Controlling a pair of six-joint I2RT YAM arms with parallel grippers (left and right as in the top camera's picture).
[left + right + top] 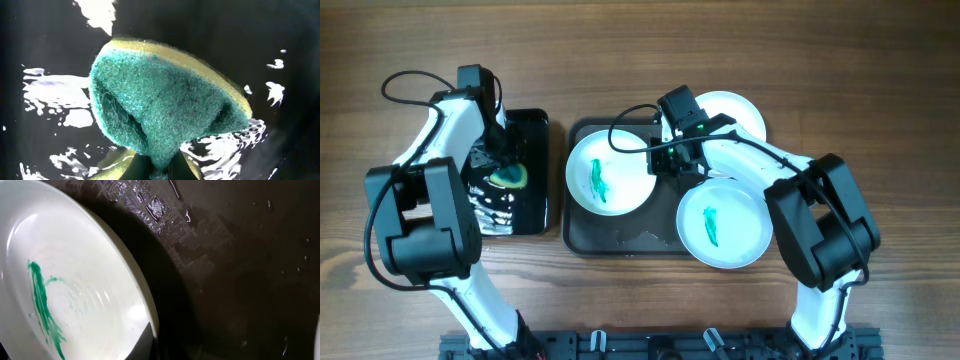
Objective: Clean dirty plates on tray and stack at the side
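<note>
A white plate (610, 172) with a green smear lies at the left of the dark tray (620, 240). My right gripper (660, 165) is shut on its right rim. In the right wrist view the plate (75, 280) fills the left, with the gripper (160, 347) astride its edge over the wet tray (240, 280). A second smeared plate (722, 222) overhangs the tray's front right. A third white plate (735, 108) lies at the back right, partly hidden by the arm. My left gripper (505, 165) is shut on a green and yellow sponge (508, 177), seen squeezed (165, 100) between the fingers (160, 170).
A black basin (530, 130) with wet, glinting contents stands left of the tray, and the sponge is held over it. Bare wooden table lies around the tray and the basin. The arms' bases are at the front edge.
</note>
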